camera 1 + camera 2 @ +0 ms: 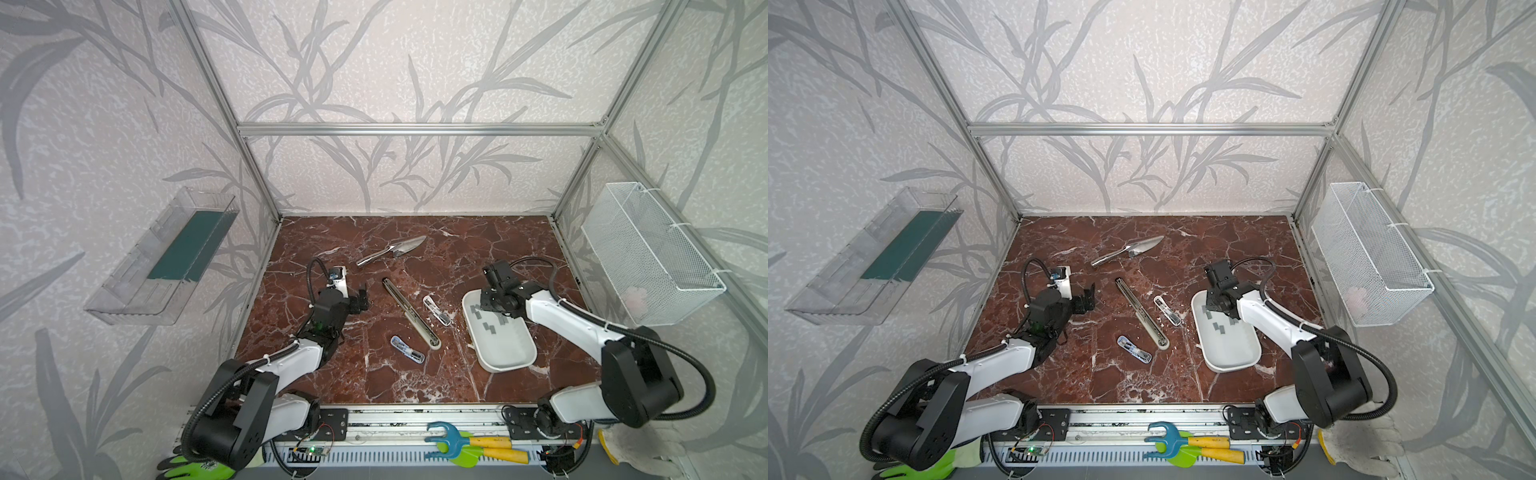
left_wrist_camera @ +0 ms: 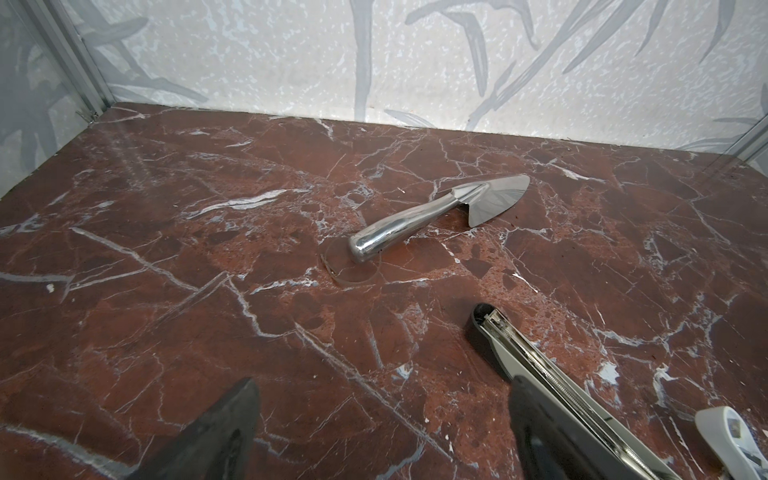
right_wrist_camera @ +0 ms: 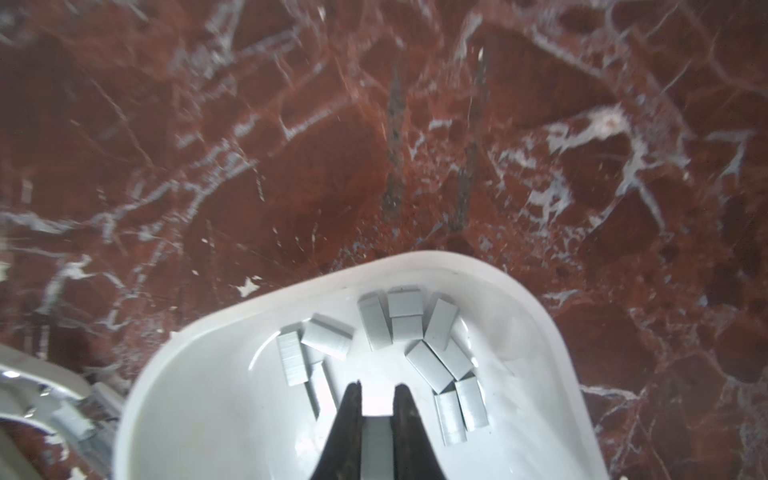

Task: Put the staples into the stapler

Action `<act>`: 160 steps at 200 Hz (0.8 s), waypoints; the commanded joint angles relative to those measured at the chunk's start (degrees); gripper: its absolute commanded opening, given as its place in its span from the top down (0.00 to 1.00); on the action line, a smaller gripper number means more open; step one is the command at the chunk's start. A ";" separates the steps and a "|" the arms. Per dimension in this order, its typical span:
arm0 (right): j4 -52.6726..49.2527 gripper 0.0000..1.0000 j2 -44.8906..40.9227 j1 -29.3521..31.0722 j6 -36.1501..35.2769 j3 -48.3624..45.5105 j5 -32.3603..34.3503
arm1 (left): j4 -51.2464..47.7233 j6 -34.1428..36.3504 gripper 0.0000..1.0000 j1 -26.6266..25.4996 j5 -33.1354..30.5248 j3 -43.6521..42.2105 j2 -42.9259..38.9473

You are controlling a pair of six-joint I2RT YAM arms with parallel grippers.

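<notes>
right gripper [image 3: 377, 388] is down in the white tray [image 1: 509, 347], jaws pinched narrow on one staple strip [image 3: 376, 440]; the right wrist view shows the grey block sitting between the fingers. the other staples [image 3: 405, 305] lie loose on the tray floor around the fingertips, several overlapping. the tray sits at 3 o'clock on the marble table [image 1: 374, 382]. the stapler [image 1: 409, 312] lies flipped open and flat mid-table, long axis running 11 to 5 o'clock, magazine rail exposed, at the tray's 9 o'clock and not touching it. a small white tool [image 1: 437, 310] lies between stapler and tray, and a small blue tool [image 1: 407, 349] at the stapler's 7 o'clock. left gripper [image 1: 359, 300] is at 9 o'clock of the stapler's far end, jaws spread wide and empty, near the stapler but apart from it in both top views. a steel trowel [image 1: 392, 250] lies at 12 o'clock.
</notes>
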 commanded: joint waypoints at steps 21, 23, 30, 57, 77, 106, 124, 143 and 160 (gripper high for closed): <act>6.86 0.90 -12.65 5.88 -5.92 -5.55 -0.95 | 2.29 0.29 0.06 -0.15 1.83 -0.60 -0.02; 7.35 0.90 -13.30 6.48 -6.18 -5.88 -0.91 | 2.31 0.32 0.06 -0.18 1.88 -0.59 0.01; 9.16 0.90 -15.21 8.91 -7.46 -6.84 -0.73 | 2.31 0.52 0.06 -0.24 2.14 -0.55 0.04; 15.95 0.90 -18.70 20.13 -13.57 -8.73 0.21 | 2.95 1.13 0.07 -0.46 3.64 -0.73 0.13; 21.03 0.90 -16.56 28.60 -18.54 -9.05 1.54 | 2.33 0.76 0.08 -0.54 6.33 -1.33 -1.16; 23.95 0.92 -9.59 37.63 -23.12 -6.93 2.24 | -19.38 -9.48 0.07 -0.54 8.39 1.91 -8.97; 25.73 0.92 -6.24 38.98 -22.73 -6.51 0.05 | -22.40 -9.60 0.06 -0.63 13.78 0.92 -11.77; 29.14 0.92 -4.47 39.17 -23.17 -7.91 -3.79 | -20.91 -8.74 0.02 -0.59 12.24 -1.35 -13.40; 30.83 0.92 -2.99 39.15 -23.47 -8.56 -4.33 | -18.46 -7.44 0.01 -0.63 15.17 -2.48 -14.03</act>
